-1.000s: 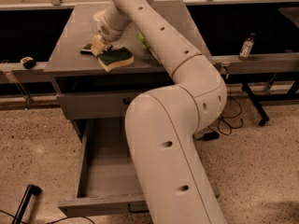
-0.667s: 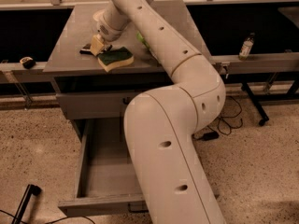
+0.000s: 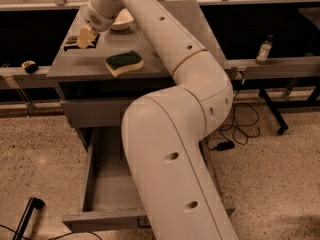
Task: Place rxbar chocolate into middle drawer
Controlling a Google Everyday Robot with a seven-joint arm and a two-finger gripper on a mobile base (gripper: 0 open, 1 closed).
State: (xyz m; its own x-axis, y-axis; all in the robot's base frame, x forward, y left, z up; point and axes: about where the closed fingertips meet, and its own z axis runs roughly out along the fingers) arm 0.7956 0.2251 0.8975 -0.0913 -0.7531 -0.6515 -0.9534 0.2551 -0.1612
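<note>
The rxbar chocolate is a dark flat bar near the far left of the grey cabinet top. My gripper is above it at the end of the long white arm; most of the bar is hidden under it. The middle drawer is pulled out wide below, grey and empty inside, with its right part hidden by my arm.
A green-topped yellow sponge lies mid-front on the cabinet top. A pale bowl stands behind the gripper. The upper drawer is closed. A small bottle stands on the right shelf. A black object lies on the floor.
My gripper has moved left, away from the sponge, to the far left of the cabinet top. The sponge has stayed put and the drawer stays open.
</note>
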